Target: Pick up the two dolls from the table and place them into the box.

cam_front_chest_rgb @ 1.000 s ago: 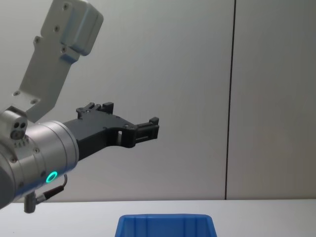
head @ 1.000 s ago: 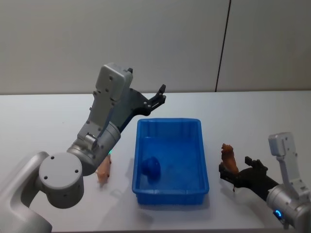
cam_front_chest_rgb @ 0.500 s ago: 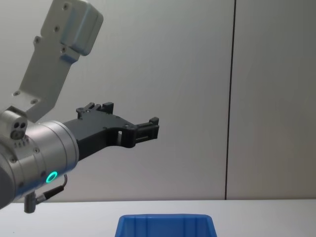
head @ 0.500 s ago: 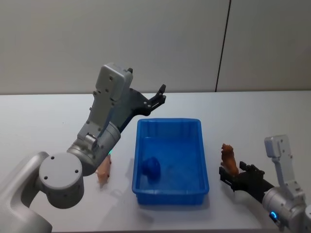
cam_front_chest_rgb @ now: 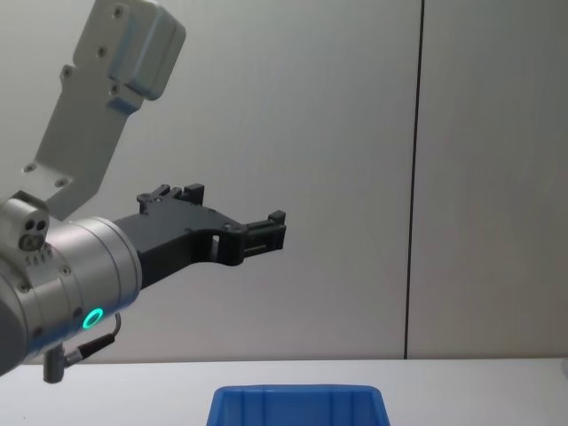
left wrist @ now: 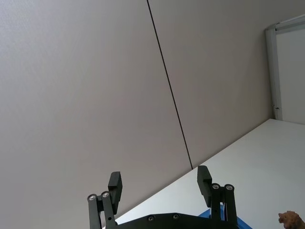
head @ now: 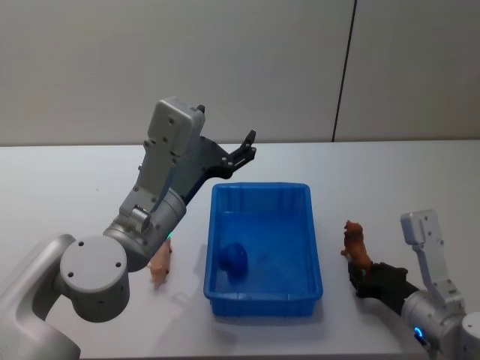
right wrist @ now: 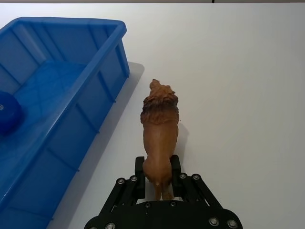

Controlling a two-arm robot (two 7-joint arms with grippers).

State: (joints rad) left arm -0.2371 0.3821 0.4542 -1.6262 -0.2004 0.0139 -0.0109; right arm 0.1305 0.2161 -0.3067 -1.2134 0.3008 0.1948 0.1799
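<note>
Slip risk: right gripper (right wrist: 157,165) jaws nipped on just the rump of the lion doll (right wrist: 159,129), standing on the surface (right wrist: 248,71) beside the box (right wrist: 71,21) (shallow hold), so a lift could tip or drop it. Left gripper (left wrist: 159,177) high, jaws wide, empty.

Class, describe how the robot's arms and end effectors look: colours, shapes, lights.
Both arms are silver-grey, with round joint housings and a boxy light-grey wrist module. The left arm carries a glowing green ring, the right arm a blue light. The left end effector and right end effector are black, each with two fingers.
</note>
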